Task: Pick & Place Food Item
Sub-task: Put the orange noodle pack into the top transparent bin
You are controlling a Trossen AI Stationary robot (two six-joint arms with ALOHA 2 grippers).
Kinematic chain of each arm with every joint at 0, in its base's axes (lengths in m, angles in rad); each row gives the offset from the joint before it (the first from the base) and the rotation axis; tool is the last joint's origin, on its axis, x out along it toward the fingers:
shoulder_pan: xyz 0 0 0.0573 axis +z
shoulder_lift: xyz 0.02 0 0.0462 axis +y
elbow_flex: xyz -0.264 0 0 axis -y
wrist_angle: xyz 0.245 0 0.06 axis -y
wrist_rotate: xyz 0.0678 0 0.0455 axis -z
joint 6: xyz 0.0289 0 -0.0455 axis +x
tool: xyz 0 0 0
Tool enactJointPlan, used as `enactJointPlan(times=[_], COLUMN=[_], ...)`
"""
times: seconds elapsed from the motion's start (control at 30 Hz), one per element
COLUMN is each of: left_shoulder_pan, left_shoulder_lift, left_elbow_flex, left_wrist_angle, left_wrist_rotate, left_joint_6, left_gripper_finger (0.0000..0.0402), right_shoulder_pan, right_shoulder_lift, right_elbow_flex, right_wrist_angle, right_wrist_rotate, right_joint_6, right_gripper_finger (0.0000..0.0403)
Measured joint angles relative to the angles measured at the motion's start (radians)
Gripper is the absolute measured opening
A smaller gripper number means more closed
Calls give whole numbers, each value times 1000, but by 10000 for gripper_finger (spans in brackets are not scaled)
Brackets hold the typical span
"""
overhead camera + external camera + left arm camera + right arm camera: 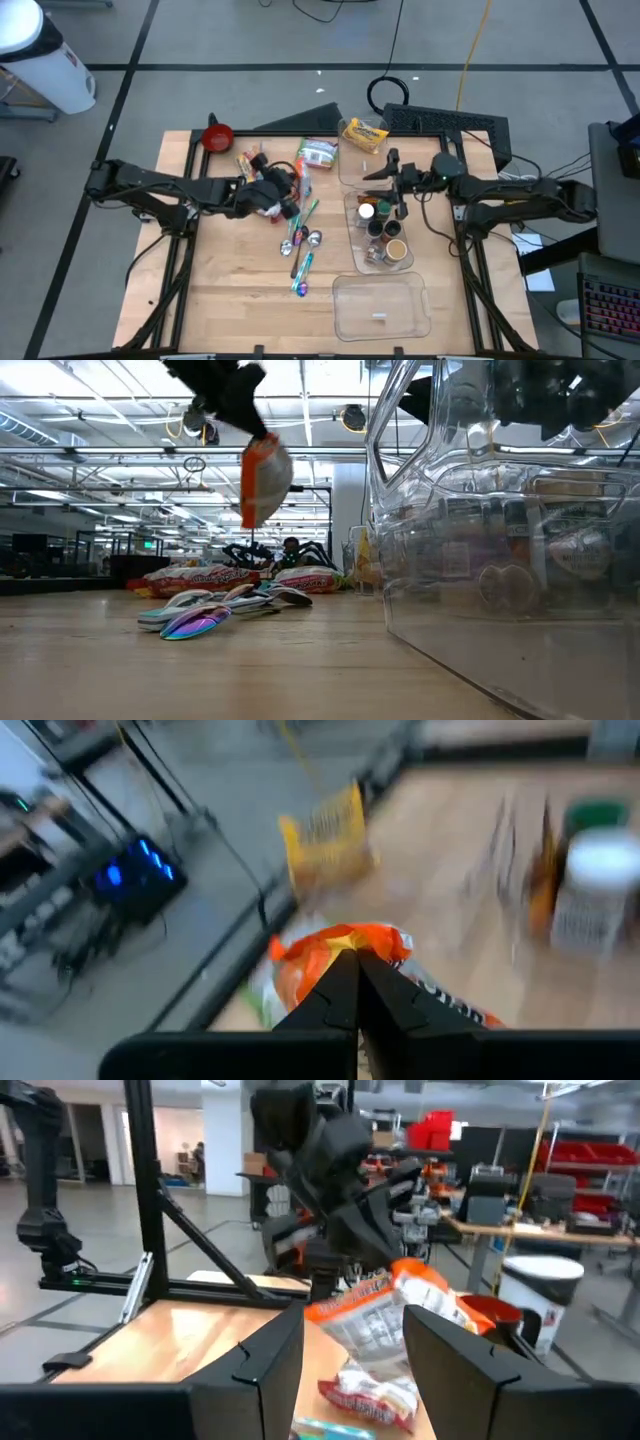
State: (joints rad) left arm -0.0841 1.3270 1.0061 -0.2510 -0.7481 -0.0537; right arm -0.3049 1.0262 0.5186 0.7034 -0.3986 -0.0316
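Left gripper (283, 197): I had its fingers pressed together on the top edge of the orange-and-white snack bag (262, 482), which hung clear above the table (220, 290).
Bag's place: over the table's middle, above the spoons (215, 615) and flat packets (195, 575), well apart from the clear bins (385, 235).
Handling: I judged it light, soft and crinkly; it dangled and could swing or slip from a thin pinch.
Hold: the crimped seam looked the surest spot, though the left wrist view was too smeared to confirm how deep I had it.
Right gripper (400, 185): spread, empty, waiting above the bins.
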Motion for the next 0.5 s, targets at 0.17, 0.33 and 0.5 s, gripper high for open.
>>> enactJointPlan(times=[0.17, 0.33, 0.5], left_shoulder_pan=[-10, -14, -17], left_shoulder_lift=[32, 80, 121], left_elbow_flex=[2, 2, 1], left_wrist_angle=[171, 274, 374], left_wrist_rotate=[-38, -13, 32], left_joint_6=[104, 207, 302], left_gripper_finger=[2, 2, 1], right_shoulder_pan=[66, 125, 165], right_shoulder_lift=[89, 155, 205], right_elbow_flex=[8, 47, 99], right_wrist_angle=[67, 69, 0], right_wrist_rotate=[111, 124, 214], right_joint_6=[-7, -45, -110], right_gripper_finger=[164, 164, 172])
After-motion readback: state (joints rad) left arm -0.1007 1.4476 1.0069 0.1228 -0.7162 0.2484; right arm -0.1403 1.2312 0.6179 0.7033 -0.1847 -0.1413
